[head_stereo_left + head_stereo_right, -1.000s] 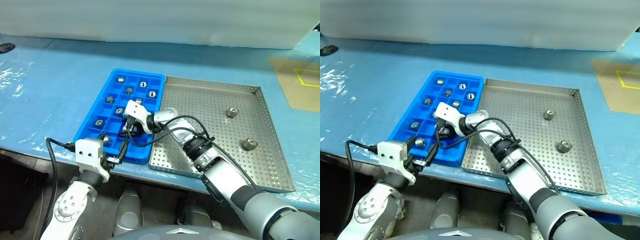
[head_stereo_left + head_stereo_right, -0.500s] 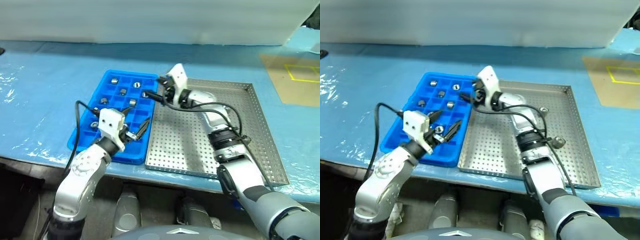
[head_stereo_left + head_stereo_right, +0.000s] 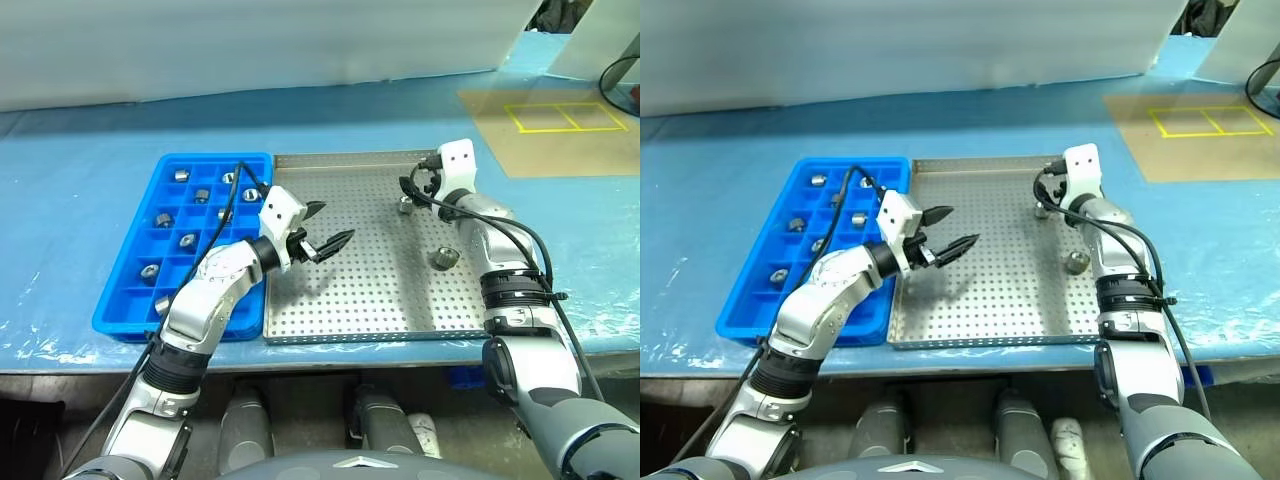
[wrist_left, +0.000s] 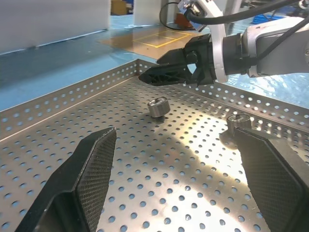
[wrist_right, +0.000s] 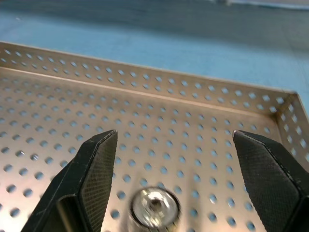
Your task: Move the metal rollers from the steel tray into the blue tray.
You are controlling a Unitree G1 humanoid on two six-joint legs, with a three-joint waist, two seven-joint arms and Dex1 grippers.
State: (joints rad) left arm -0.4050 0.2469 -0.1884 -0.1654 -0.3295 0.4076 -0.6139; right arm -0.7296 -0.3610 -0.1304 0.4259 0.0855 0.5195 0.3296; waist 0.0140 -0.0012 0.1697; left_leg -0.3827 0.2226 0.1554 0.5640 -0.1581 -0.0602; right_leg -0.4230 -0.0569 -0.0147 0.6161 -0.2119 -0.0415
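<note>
Steel tray (image 3: 380, 300) roller (image 5: 153, 209) lies between open right end effector (image 5: 174, 159) fingers

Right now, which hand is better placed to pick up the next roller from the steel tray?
The right hand. It hangs open right by the far roller, which sits between its fingers in the wrist view. The left hand, also open, is over the steel tray, farther from both rollers.
</note>
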